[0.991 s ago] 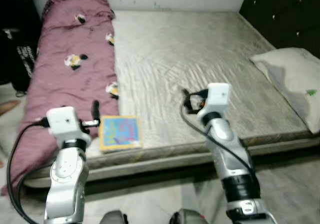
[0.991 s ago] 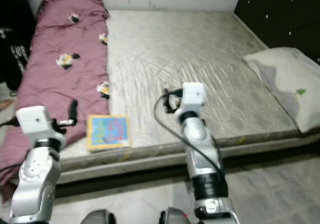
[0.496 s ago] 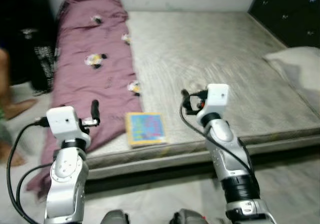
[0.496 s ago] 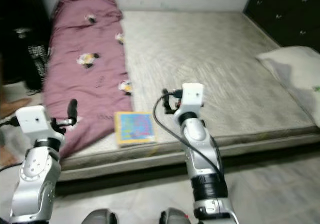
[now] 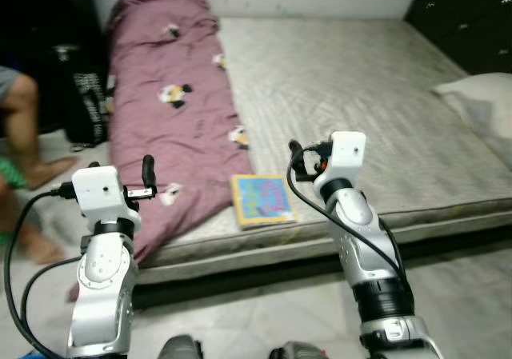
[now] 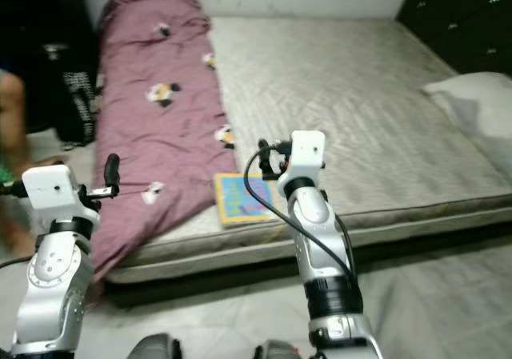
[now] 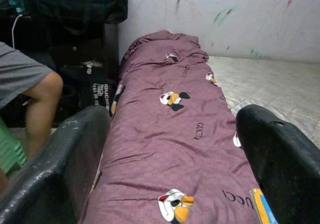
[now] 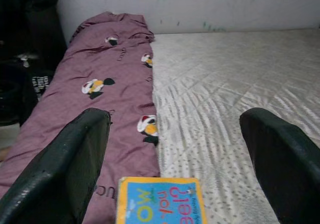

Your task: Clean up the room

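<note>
A mauve blanket (image 5: 172, 111) with cartoon prints lies rumpled along the left side of a bare grey mattress (image 5: 352, 79) and hangs over its front corner. A blue and yellow children's book (image 5: 262, 200) lies flat near the mattress's front edge, just right of the blanket. My left gripper (image 7: 172, 134) is raised in front of the blanket, open and empty. My right gripper (image 8: 175, 129) hovers open above the book (image 8: 160, 201), with nothing between its fingers.
A pale pillow (image 5: 480, 107) rests at the mattress's right edge below a dark headboard (image 5: 464, 15). A person's bare leg (image 5: 20, 127) and a black bag (image 5: 84, 95) are on the left beside the bed. Grey floor (image 5: 264, 319) lies before the bed.
The camera has swung left, so bed, blanket and book sit further right in the picture. The person's leg has come into view. Both arms hold the same pose.
</note>
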You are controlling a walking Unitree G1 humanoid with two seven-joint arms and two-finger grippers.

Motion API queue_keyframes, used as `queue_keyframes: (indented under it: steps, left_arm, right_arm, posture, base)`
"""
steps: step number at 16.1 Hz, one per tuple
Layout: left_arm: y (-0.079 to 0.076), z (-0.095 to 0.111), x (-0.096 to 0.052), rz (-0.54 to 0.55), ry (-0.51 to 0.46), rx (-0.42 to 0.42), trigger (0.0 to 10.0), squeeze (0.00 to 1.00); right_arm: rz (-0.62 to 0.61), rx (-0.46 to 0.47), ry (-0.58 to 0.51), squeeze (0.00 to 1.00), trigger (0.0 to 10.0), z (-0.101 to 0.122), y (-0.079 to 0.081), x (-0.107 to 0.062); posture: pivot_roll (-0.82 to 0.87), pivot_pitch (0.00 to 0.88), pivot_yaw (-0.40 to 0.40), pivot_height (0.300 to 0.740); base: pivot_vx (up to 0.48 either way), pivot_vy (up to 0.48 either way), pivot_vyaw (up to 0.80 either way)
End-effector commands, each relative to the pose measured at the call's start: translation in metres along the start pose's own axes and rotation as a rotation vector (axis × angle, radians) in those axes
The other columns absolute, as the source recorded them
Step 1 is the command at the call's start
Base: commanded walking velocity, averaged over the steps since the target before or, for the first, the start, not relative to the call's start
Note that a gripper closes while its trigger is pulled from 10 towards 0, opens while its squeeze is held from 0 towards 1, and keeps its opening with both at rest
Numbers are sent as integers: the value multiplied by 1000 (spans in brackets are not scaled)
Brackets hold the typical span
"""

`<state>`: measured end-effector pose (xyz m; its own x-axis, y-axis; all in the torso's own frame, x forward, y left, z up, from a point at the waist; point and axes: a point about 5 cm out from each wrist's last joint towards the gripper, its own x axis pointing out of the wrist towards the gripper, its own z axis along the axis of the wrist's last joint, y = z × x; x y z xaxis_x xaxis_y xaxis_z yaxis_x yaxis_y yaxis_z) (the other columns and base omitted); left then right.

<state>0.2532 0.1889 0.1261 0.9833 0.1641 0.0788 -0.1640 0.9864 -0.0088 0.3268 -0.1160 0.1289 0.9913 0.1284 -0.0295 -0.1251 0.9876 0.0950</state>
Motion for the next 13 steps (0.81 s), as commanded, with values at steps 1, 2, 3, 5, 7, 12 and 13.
queue_keyframes:
  steps: [1,2,3,5,7,12,13]
  left_arm:
    - [-8,5,0,-36,-15,-16,10000,0]
    - [-8,8,1,-34,-23,-15,10000,0]
    - [-8,10,1,-31,-29,-11,10000,0]
    - [-5,10,-2,-31,-28,-3,10000,0]
    - [-5,7,-4,-35,-19,-3,10000,0]
    - [-12,4,-4,-41,-3,-23,10000,0]
    - [-13,3,-3,-31,2,-22,10000,0]
  right_arm:
    - [-33,-8,-9,0,10000,2,-12,-1]
    - [-29,-11,-19,0,10000,5,-11,0]
    - [-26,8,-33,0,10000,7,-10,1]
    - [-14,11,-33,0,10000,7,-7,0]
    - [-13,-12,-12,0,10000,2,-5,-2]
    - [-116,-55,9,0,10000,-3,-21,-3]
    - [-154,-77,22,0,10000,-5,-26,-3]
  posture:
    - [5,83,-53,740]
    - [7,93,-49,740]
    - [6,95,-51,740]
    - [11,97,-50,740]
    - [17,89,-50,740]
    - [12,71,-52,740]
    - [13,69,-55,740]
  base:
    - [255,0,0]
    - [277,0,0]
    - [281,0,0]
    - [298,0,0]
    - [311,0,0]
    - [314,0,0]
    - [0,0,0]
